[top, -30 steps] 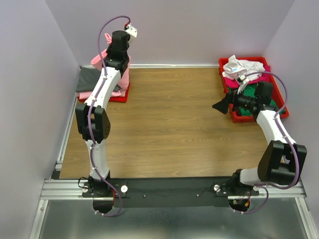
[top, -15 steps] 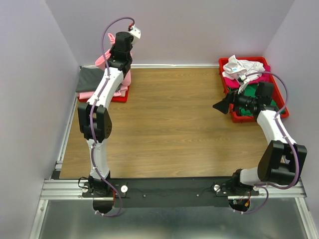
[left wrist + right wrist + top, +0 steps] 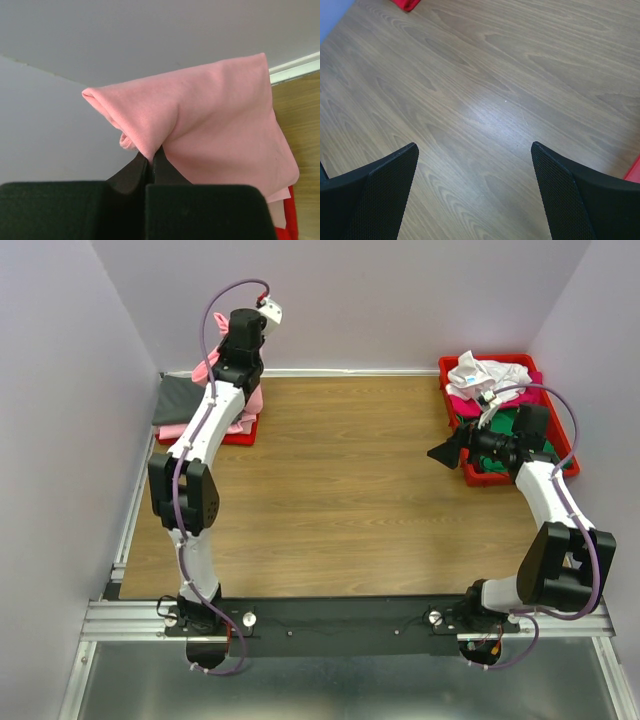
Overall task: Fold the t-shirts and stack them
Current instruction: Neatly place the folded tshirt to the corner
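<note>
Clamped pink t-shirt in left pincer, cloth trailing toward red tray; held right pincer agape, well apart.

Bright, even light, with a pale glare on the table; pictures sharp.

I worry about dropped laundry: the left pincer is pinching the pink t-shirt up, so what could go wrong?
The left pincer grips only a small fold of the pink t-shirt, so it may slip free. The hanging cloth could drag the dark grey t-shirt off the red tray. The open right pincer is too far to help.
</note>
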